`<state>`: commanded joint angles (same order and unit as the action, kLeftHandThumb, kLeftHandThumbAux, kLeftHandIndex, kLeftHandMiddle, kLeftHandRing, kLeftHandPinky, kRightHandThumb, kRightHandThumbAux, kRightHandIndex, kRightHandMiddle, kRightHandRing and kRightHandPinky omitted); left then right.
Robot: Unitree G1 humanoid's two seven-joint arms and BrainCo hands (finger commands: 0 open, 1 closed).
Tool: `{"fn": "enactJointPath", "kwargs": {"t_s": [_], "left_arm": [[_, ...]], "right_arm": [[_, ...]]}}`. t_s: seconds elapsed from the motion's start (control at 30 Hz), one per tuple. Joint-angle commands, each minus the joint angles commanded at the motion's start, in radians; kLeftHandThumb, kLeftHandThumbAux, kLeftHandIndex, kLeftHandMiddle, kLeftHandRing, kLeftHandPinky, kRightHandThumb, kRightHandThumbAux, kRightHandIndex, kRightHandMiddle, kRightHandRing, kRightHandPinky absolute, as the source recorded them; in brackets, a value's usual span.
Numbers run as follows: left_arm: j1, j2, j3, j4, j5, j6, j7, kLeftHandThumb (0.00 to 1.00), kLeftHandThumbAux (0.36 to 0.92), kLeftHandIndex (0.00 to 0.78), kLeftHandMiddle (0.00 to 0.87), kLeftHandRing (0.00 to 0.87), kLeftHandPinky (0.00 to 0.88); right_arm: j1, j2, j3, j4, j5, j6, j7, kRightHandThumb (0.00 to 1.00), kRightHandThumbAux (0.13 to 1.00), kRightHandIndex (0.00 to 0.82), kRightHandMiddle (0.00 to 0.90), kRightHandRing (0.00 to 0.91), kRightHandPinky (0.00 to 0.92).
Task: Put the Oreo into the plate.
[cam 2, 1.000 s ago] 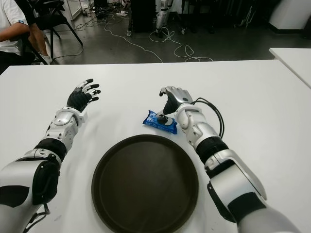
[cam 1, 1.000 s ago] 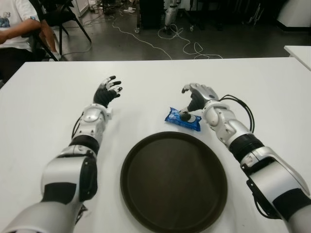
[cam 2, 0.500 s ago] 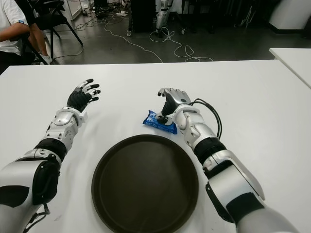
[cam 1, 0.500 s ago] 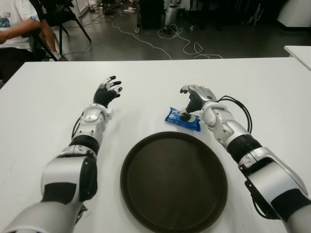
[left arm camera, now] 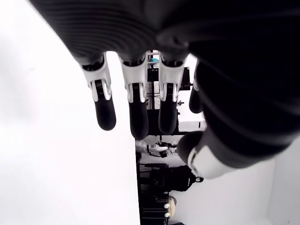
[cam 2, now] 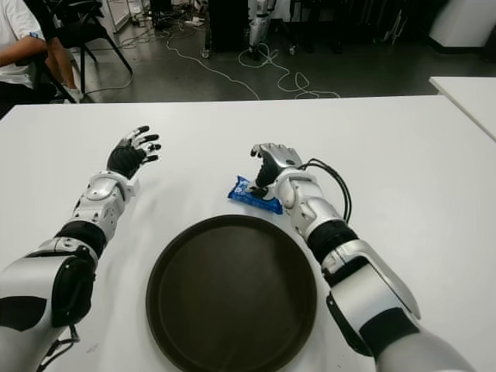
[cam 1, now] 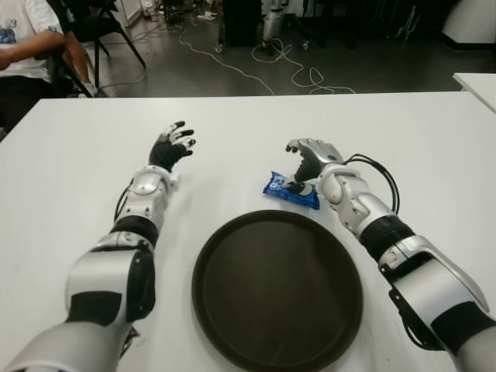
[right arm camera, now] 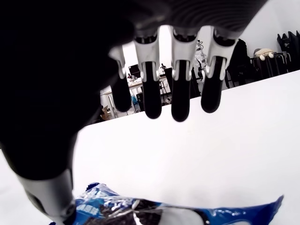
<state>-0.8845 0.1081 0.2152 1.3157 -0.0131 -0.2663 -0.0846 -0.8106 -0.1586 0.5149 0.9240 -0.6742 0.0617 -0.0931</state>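
Observation:
A blue Oreo pack (cam 1: 291, 191) lies flat on the white table (cam 1: 70, 178), just beyond the far rim of a round dark plate (cam 1: 277, 288). My right hand (cam 1: 301, 161) hovers over the pack's right end. Its fingers (right arm camera: 180, 101) are stretched out above the pack (right arm camera: 154, 213), and its thumb (right arm camera: 49, 197) comes down at the wrapper's edge. Nothing is grasped. My left hand (cam 1: 172, 146) shows far to the left of the pack with its fingers (left arm camera: 133, 108) spread and nothing in them.
A person (cam 1: 31, 35) sits beyond the table's far left corner beside a black chair (cam 1: 105, 27). Cables (cam 1: 260, 70) trail over the floor behind the table. Another white table's corner (cam 1: 477, 81) shows at the far right.
My right hand has edged slightly left, further over the Oreo pack. The pack, the plate and my left hand have not visibly moved.

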Motion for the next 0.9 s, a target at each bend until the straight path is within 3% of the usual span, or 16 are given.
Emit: {"fn": "enactJointPath", "kwargs": {"t_s": [0.47,0.9], "left_arm": [[-0.001,-0.002,-0.001,0.000,0.002,0.001,0.006,0.173,0.752,0.134,0.210,0.204,0.208],[-0.001,-0.002,-0.010,0.000,0.011,-0.001,0.011,0.158,0.751,0.133,0.211,0.203,0.204]], "right_arm": [[0.000,0.002,0.019,0.020,-0.003,-0.011,0.004,0.000,0.786,0.279,0.281,0.293,0.299],[0.002,-0.002,0.035,0.006,-0.008,0.001,0.026,0.000,0.777,0.243,0.245,0.265,0.290]]}}
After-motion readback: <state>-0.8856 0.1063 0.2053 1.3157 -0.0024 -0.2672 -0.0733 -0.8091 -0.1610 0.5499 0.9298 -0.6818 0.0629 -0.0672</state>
